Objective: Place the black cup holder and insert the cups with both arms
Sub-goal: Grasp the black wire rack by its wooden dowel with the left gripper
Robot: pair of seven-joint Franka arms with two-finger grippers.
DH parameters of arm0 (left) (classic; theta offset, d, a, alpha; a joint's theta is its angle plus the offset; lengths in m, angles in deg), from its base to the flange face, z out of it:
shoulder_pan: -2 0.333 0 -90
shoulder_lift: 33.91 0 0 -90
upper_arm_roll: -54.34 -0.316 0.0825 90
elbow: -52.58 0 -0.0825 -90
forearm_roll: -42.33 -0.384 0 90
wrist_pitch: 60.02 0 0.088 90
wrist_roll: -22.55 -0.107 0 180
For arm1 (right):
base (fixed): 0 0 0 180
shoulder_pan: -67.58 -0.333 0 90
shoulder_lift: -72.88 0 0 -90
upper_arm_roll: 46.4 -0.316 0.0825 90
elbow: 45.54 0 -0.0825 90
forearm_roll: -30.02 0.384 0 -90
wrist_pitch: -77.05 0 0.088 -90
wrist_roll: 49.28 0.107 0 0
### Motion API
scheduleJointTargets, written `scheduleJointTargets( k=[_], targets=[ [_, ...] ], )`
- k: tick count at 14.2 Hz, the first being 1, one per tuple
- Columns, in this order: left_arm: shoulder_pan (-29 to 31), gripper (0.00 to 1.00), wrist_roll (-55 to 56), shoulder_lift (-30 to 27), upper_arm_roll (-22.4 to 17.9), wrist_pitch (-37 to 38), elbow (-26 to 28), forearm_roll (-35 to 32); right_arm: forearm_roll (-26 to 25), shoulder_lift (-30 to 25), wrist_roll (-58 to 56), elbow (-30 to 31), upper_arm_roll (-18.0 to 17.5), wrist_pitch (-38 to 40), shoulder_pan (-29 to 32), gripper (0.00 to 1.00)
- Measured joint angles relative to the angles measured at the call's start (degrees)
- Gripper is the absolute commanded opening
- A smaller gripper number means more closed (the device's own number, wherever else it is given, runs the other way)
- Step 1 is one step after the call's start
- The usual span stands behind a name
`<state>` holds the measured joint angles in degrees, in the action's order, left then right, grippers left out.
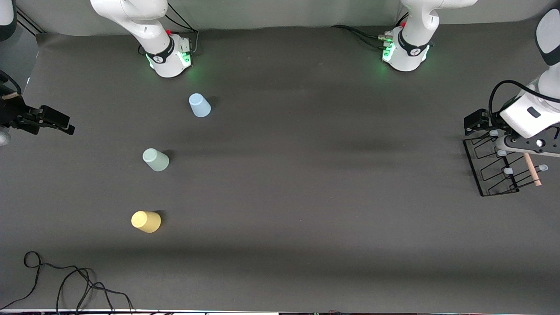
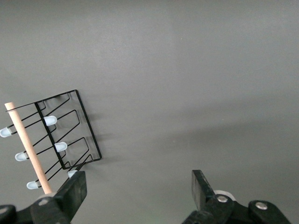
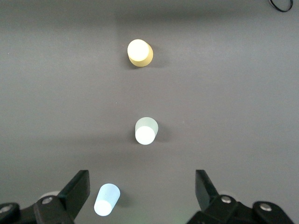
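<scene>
While the black cup holder (image 1: 496, 164) is lying at the left arm's end of the bench (image 1: 306, 175), the left gripper (image 2: 138, 191) is hovering over it, jaws spread, a grasp apparently pending. The right gripper (image 3: 140, 193), jaws spread, is waiting above three upturned cups (image 1: 155, 159). The rack's far edge is hidden.

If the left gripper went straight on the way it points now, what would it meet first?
Probably bare table: the left gripper has open jaws over grey surface, with the black cup holder just beside its line, though depth is unclear.
</scene>
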<state>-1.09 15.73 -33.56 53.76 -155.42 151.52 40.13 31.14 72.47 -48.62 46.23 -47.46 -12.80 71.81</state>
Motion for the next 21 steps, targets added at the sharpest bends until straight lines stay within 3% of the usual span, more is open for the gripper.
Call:
scheduleJointTargets(
  k=[15, 21],
  targets=[
    [0.58, 1.0, 0.0, 0.08, -0.24, 0.18, -0.04, -0.06, 0.0, 0.0, 0.0, 0.0, 0.0, 0.04, -0.01, 1.0],
    [11.34, 1.0, -8.49, 1.08, -1.0, 1.67, -0.67, -0.42, 0.0, 0.0, 0.0, 0.0, 0.0, 0.04, -0.01, 1.0]
  ],
)
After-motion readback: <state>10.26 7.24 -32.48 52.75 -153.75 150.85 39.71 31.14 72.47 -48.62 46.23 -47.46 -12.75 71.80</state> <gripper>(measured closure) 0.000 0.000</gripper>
